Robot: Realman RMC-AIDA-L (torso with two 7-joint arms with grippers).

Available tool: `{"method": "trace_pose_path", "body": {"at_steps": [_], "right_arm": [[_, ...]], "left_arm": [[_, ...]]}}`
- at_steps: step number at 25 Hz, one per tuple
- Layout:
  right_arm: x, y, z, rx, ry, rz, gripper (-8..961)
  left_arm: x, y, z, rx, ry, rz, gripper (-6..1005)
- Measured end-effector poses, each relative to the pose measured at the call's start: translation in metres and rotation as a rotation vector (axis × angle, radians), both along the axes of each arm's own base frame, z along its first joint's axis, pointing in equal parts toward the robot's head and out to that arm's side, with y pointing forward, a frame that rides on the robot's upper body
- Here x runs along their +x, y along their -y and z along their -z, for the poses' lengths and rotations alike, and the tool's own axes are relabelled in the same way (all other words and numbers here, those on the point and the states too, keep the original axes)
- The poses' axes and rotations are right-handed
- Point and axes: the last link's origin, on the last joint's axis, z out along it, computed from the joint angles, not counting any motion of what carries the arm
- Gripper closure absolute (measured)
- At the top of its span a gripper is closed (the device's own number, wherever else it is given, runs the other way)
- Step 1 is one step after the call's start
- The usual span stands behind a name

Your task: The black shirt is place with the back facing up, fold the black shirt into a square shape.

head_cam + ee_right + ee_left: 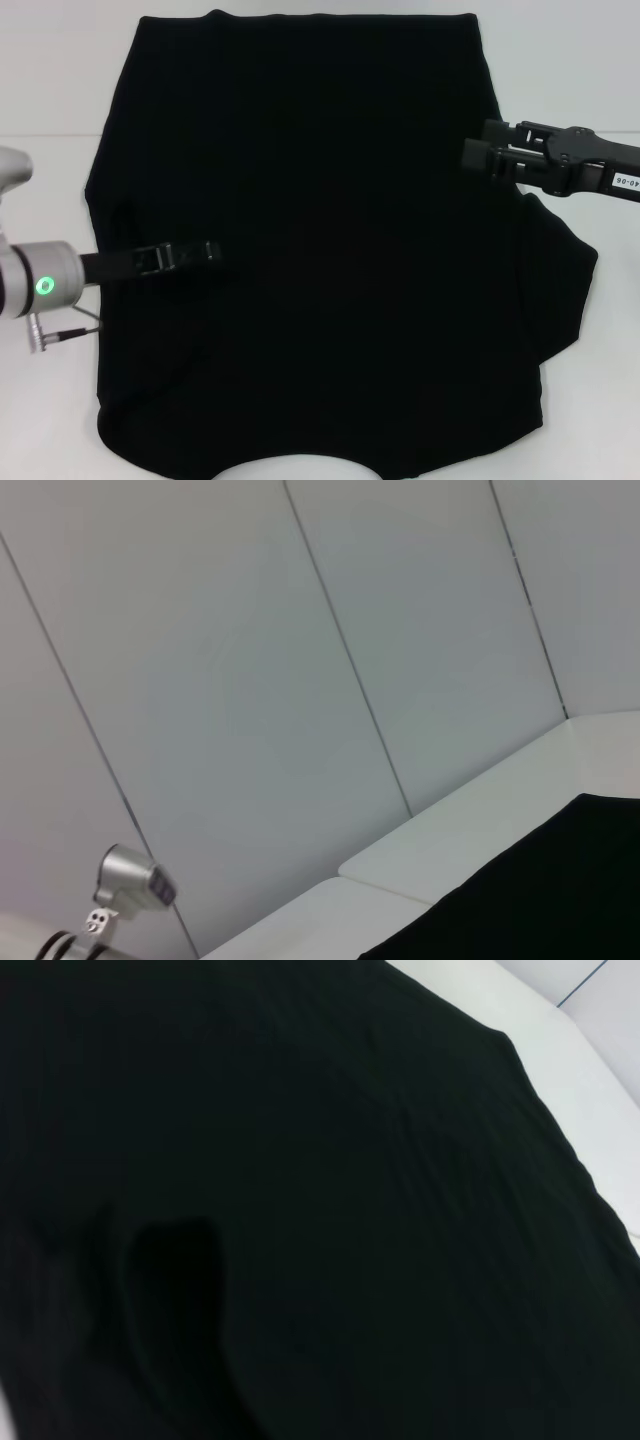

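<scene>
On the white table [40, 80], the black shirt [320, 260] lies spread out and fills most of the head view, its far edge straight, one sleeve bulging out at the right and a curved edge at the near side. The left gripper [205, 250] reaches in from the left and sits low over the left part of the cloth, its dark fingers pointing toward the middle; against the black fabric it is not possible to tell how far they are parted or whether they pinch any cloth. The right gripper [478, 158] hangs at the shirt's right edge on the far side, its stubby fingers pointing left with nothing visibly between them, though how wide their spread is cannot be judged. The left wrist view adds only a close stretch of the shirt [300, 1210] with soft creases and a strip of table [560, 1070] beyond its edge. The right wrist view looks away toward a panelled wall [250, 680], catching just a corner of the shirt [530, 890] and the left arm's silver joint [130, 880].
</scene>
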Motion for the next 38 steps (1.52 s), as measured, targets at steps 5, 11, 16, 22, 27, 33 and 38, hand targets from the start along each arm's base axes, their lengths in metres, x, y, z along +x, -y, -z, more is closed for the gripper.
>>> {"method": "trace_pose_path", "body": {"at_steps": [5, 11, 16, 22, 27, 33, 38], "right_arm": [[0.0, 0.001, 0.0, -0.004, -0.004, -0.002, 251], [0.003, 0.003, -0.001, 0.003, -0.01, 0.007, 251], [0.004, 0.003, -0.003, 0.01, -0.011, 0.006, 251], [0.007, 0.001, -0.01, 0.021, -0.01, 0.017, 251], [0.019, -0.002, -0.031, -0.006, -0.01, 0.119, 251], [0.044, -0.004, -0.057, -0.13, 0.066, 0.388, 251], [0.061, -0.003, -0.067, -0.202, 0.167, 0.606, 250]], "left_arm": [[0.02, -0.016, 0.01, -0.014, -0.018, 0.048, 151], [0.052, -0.03, 0.024, -0.042, -0.035, 0.127, 152], [0.076, -0.038, 0.034, -0.048, -0.035, 0.186, 152], [0.087, -0.042, 0.033, -0.05, -0.035, 0.226, 152], [0.083, -0.021, 0.018, -0.088, 0.007, 0.389, 151], [0.079, 0.022, 0.001, -0.056, 0.089, 0.726, 151], [0.074, 0.048, 0.005, -0.056, 0.071, 0.904, 151]]}}
